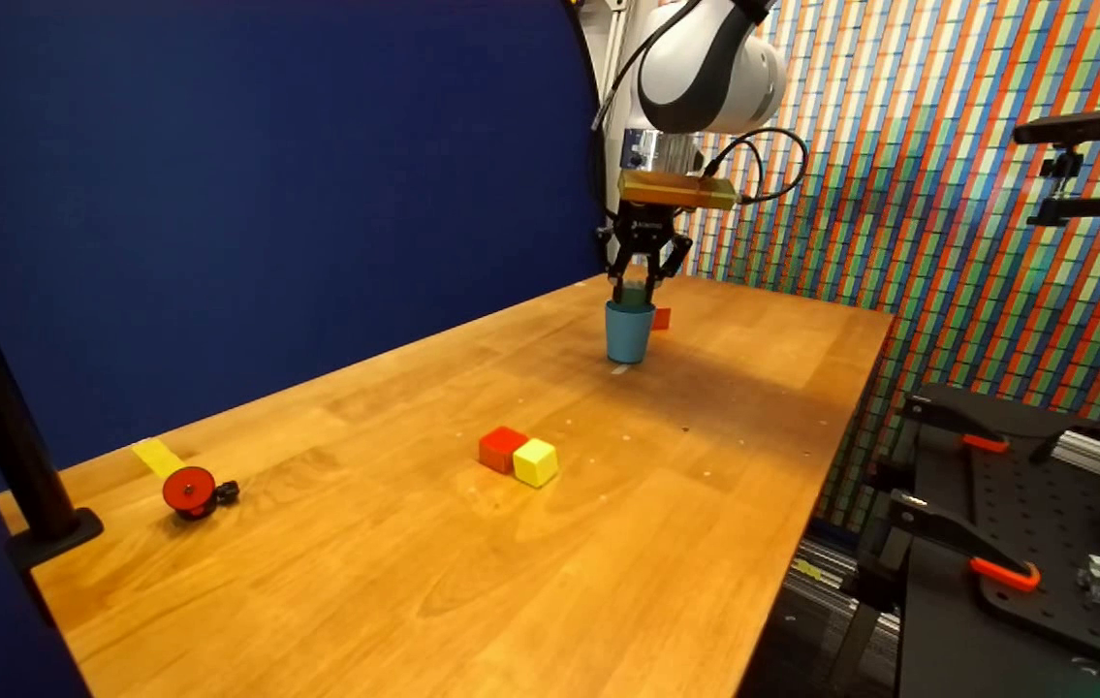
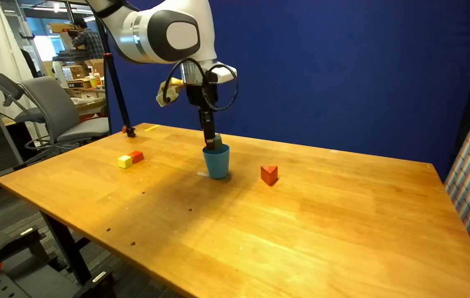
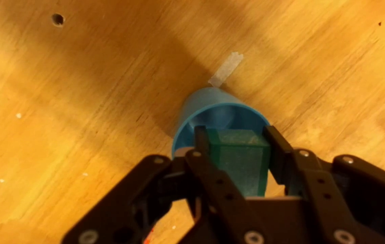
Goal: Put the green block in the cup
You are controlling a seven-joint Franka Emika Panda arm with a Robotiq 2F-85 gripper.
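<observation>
The green block sits between the two fingers of my gripper in the wrist view, and the gripper is opening. The block also shows in both exterior views, with its lower part at the cup's mouth. The blue cup stands upright on the table right under the gripper. It shows in the other views too. The fingertips are at about the height of the cup's rim. The block and fingers hide part of the cup's opening in the wrist view.
A red cube and a yellow cube lie side by side on the table. A red triangular block stands near the cup. A pole with a red and black clamp part stands at a table corner.
</observation>
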